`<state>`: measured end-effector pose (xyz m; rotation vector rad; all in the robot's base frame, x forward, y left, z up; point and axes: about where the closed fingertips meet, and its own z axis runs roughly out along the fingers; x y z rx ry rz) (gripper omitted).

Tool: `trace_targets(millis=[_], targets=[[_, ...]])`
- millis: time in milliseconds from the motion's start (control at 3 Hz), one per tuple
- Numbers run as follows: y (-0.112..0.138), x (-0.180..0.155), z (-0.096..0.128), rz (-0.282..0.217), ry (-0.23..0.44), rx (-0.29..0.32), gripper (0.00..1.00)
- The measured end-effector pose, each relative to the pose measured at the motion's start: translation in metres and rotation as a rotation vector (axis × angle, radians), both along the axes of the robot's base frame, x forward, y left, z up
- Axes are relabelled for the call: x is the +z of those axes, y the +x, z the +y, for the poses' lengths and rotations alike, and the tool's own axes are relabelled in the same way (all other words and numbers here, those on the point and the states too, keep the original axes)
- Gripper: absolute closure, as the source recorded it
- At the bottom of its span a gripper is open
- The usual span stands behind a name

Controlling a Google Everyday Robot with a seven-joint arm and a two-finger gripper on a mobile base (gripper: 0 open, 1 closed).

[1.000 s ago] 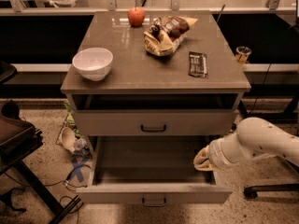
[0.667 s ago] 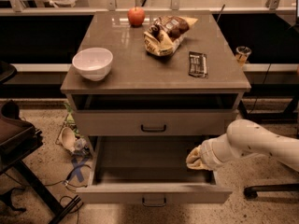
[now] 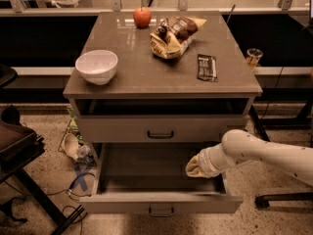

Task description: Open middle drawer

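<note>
**Claw down inside the pulled-out middle drawer**

Here's the arm [image 3: 266,153], reaching in from the right edge of the scene, a pale, rounded sleeve angling down and to the left. It crosses over the right side wall of the middle drawer [image 3: 161,200], and the claw [image 3: 195,166] at its tip sits low inside the right part of that drawer, just below the front of the shut drawer above [image 3: 122,129]. The tip points left, toward the drawer's middle. Whether the claw is apart or together, I cannot tell; it shows only as a beige lump.

The middle drawer stands pulled well out toward us, its flat front and small black handle [image 3: 161,211] nearest the camera, well forward of the bench's [image 3: 146,75] near edge. The grey drawer floor shows bare to the left of the claw, right across to the left wall.

Up on the bench: a white bowl [image 3: 96,66] near the left edge, an apple [image 3: 142,17] at the far edge, a snack bag [image 3: 173,35] beside it and a dark wrapper [image 3: 207,67] on the right.

Around the sides, a dark chair [image 3: 17,143] stands close on the left, with clutter [image 3: 73,148] on the floor between it and the drawer. A wheeled base [image 3: 283,199] sits on the floor under the arm.
</note>
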<state>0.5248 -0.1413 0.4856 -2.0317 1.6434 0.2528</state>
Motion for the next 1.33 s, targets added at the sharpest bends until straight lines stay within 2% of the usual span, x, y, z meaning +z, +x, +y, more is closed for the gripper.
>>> trace_targets(millis=[333, 667, 1000, 1333], targets=[[-0.010, -0.043, -0.002, 0.051, 0.043, 0.013, 1.00], [-0.027, -0.065, -0.009, 0.089, 0.061, 0.017, 1.00], [-0.065, -0.082, -0.025, 0.129, 0.070, -0.002, 1.00], [-0.065, -0.082, -0.025, 0.129, 0.070, -0.002, 1.00]])
